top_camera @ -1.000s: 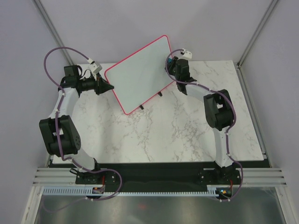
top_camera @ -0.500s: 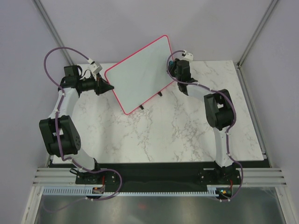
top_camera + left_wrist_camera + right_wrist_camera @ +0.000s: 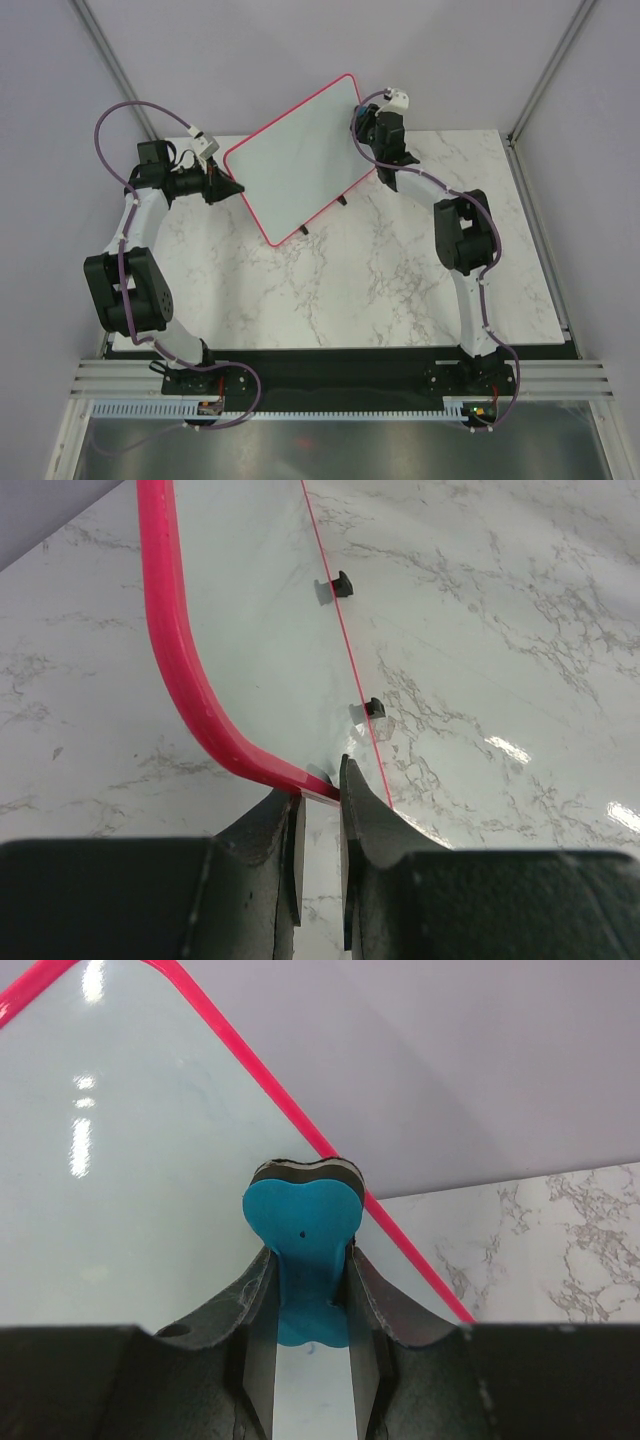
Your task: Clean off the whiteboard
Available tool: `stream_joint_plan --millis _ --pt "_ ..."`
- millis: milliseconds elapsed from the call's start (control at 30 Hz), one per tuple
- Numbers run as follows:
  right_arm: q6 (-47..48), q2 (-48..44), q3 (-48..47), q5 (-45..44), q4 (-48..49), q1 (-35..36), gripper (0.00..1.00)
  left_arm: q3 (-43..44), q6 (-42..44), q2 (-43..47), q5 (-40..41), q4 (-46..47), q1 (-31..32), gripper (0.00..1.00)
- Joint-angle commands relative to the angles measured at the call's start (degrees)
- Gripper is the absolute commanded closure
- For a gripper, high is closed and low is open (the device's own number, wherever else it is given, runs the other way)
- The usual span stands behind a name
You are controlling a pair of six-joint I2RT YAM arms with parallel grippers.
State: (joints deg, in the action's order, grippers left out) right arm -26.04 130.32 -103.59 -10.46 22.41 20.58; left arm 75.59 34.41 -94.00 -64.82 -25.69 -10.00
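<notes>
The whiteboard (image 3: 300, 155) is at the far side of the marble table (image 3: 350, 290), about in the middle, between the two arms. It is turned at a slant, so one corner points at the left arm and another reaches out past the table's back edge, in front of the grey wall (image 3: 300, 50). Its face looks plain white and shiny, and a thin pink frame (image 3: 175, 670) runs all the way round it. Two small black feet (image 3: 342, 583) stick out along one long edge. I cannot tell if they touch the table. The left claw (image 3: 318, 790) is clenched on the board's short left edge, with the pink frame pinched between its two dark fingers (image 3: 275, 830). The right claw (image 3: 308, 1260) is up at the board's far right corner. It is grasping a blue eraser (image 3: 303, 1222) shaped a bit like a heart, with a dark pad on its far end. In the right wrist view the eraser pokes out past the fingertips, over the white face and just beside the pink frame on that side. It looks like the pad is against the board, but I cannot tell for sure.
</notes>
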Motion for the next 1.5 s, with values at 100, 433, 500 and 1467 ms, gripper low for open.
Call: stream_joint_plan --millis 100,433,500,1467 --pt "1.43 1.78 -5.03 -2.72 3.25 0.78 1.0 1.4 8.48 2.5 2.06 2.58 0.07 0.98" --pt "1.44 1.51 -6.45 -4.84 3.43 0.78 1.0 1.49 8.83 2.41 1.8 2.23 0.07 0.98" --pt "0.91 1.16 -3.92 -5.01 3.69 0.78 1.0 1.49 8.74 2.41 1.54 2.23 0.07 0.98" --pt "-4.46 -2.97 6.3 -4.83 7.38 3.86 1.0 1.93 8.65 1.45 1.27 2.14 0.07 0.98"
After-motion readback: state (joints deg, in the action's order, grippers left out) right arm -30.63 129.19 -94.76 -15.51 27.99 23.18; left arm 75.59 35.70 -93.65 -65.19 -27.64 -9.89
